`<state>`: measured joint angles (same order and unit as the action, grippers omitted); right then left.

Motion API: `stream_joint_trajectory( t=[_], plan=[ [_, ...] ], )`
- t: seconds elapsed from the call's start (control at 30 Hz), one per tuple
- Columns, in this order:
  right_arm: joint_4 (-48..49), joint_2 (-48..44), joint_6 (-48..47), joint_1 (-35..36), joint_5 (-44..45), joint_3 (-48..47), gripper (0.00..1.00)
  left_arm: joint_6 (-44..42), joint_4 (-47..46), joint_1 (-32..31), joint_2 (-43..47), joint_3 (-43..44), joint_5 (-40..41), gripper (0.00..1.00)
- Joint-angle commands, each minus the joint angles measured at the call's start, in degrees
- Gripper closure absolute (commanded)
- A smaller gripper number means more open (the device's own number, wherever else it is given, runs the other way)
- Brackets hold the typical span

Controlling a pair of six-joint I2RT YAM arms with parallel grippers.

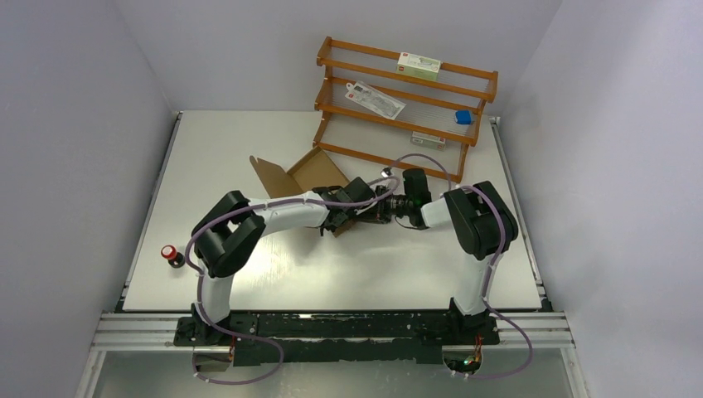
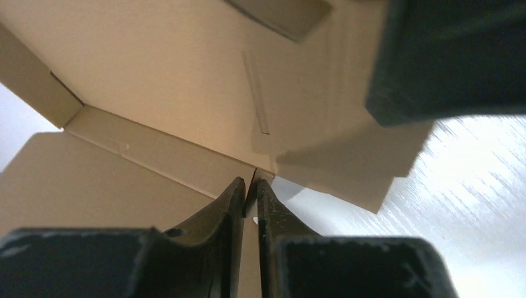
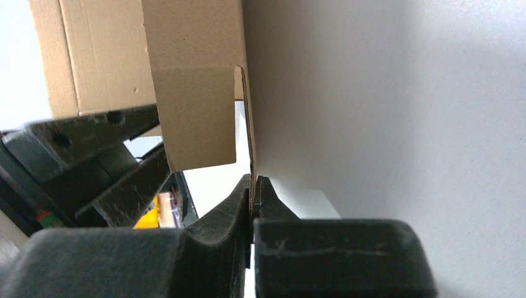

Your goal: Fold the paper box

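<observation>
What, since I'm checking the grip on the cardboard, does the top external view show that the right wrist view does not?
Only the top external view: the wooden rack behind the work area and a red-capped item near the left edge. Only the right wrist view: the right hand pinched shut on a thin cardboard flap, seen edge-on. Both: the paper box, brown and partly unfolded.

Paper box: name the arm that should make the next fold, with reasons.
Left, probably. The left gripper is near a crease of the paper box beside loose flaps, so it can swing that panel over. The right gripper clamps a wall edge and suits anchoring.
</observation>
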<state>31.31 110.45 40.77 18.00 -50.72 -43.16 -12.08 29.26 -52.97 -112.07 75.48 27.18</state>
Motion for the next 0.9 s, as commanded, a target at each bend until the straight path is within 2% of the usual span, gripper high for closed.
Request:
stream_joint_trajectory(
  t=[0.0, 0.27, 0.53, 0.87],
  plan=[
    [-4.63, -1.76, -3.47, 0.01, 1.24, -0.76, 1.00, 6.39, -1.60, 2.60, 1.28, -0.87, -0.33, 0.79],
    [-7.73, -3.51, -5.98, 0.13, 3.00, -1.46, 1.00, 9.13, -6.12, 3.65, 2.66, -3.07, -3.29, 0.72],
    [-14.58, -5.98, -10.79, 0.83, 6.53, -4.06, 1.00, 11.63, -18.61, 4.54, 12.91, -11.84, -8.53, 0.48],
    [-30.29, -9.99, -22.79, 2.42, 16.37, -11.61, 1.00, 18.73, -30.28, 13.61, 25.25, -19.02, -17.04, 0.34]
  ],
)
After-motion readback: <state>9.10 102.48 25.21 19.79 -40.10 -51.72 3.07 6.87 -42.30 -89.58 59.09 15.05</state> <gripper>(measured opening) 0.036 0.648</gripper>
